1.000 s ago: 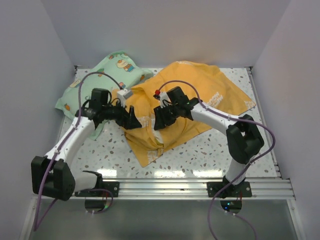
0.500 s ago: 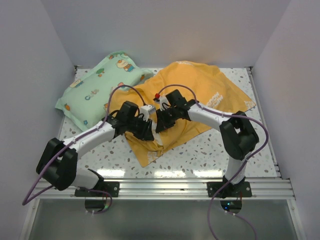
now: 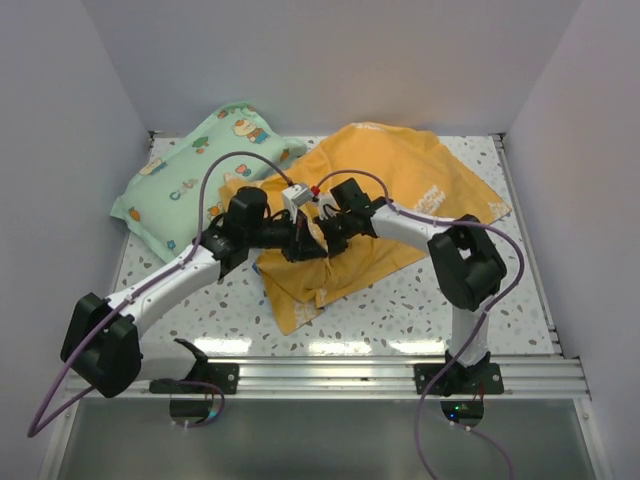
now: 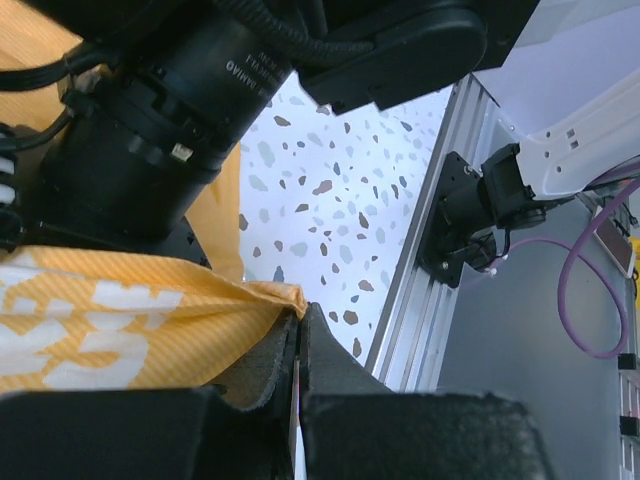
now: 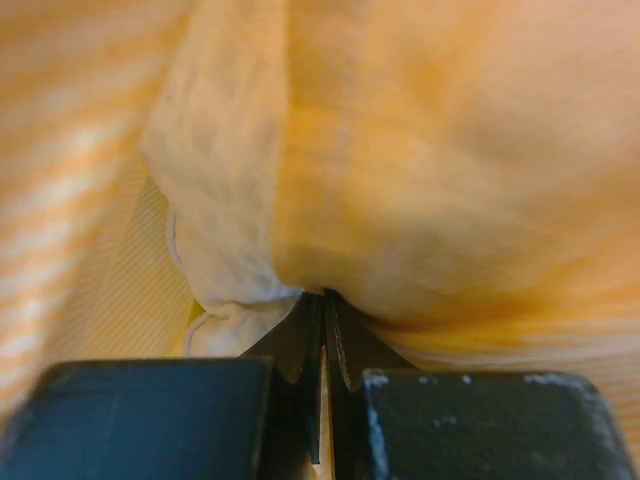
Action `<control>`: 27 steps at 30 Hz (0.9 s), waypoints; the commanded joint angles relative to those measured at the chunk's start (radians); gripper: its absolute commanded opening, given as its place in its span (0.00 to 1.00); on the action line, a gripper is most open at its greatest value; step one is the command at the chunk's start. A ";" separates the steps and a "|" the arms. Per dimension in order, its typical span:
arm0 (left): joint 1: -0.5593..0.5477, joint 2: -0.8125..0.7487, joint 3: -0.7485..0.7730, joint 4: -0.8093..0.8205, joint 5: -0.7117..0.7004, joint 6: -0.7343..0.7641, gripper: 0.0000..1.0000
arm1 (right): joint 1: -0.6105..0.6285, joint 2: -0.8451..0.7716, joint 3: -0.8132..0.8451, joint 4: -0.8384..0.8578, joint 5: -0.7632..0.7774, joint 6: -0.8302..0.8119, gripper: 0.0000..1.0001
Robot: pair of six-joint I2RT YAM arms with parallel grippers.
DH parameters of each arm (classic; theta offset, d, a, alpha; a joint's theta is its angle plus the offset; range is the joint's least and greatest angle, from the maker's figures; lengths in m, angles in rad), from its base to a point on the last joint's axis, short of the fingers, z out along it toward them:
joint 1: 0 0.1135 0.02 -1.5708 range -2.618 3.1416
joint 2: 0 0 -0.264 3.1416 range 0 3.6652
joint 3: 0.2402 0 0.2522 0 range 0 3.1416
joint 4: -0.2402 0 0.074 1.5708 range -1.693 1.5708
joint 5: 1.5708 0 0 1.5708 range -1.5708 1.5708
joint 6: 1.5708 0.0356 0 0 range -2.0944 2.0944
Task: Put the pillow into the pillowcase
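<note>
The orange-yellow pillowcase (image 3: 400,180) lies spread over the middle of the speckled table, with its near part bunched up. My left gripper (image 3: 302,247) and right gripper (image 3: 322,240) meet tip to tip over that bunched part. In the left wrist view the left gripper (image 4: 301,318) is shut on an edge of the white-lettered pillowcase (image 4: 100,320). Seen from the right wrist, the right gripper (image 5: 324,298) is shut on the pillowcase (image 5: 450,150) beside a pale cream fold (image 5: 225,190). I cannot tell whether that fold is the pillow. No other part of the pillow shows.
A mint-green cartoon-print pillow (image 3: 190,180) lies at the back left, touching the pillowcase's left edge. An aluminium rail (image 3: 400,375) runs along the near edge. White walls close in the left, back and right. The right arm's wrist (image 4: 150,130) is close beside the left gripper.
My left arm has swung right, from the pillowcase's left edge to its middle. Both grippers have gone from open to shut on the cloth. The right gripper has shifted slightly down.
</note>
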 commanded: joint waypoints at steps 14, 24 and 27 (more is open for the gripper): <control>0.182 0.194 -0.137 0.040 0.085 0.152 0.00 | -0.175 -0.242 0.031 -0.170 -0.063 -0.062 0.00; 0.044 0.091 -0.045 0.337 0.151 -0.162 0.00 | -0.176 -0.428 -0.074 0.068 -0.212 0.125 0.00; 0.022 0.198 -0.087 0.468 0.073 -0.230 0.00 | -0.185 -0.447 -0.030 0.051 -0.233 0.137 0.00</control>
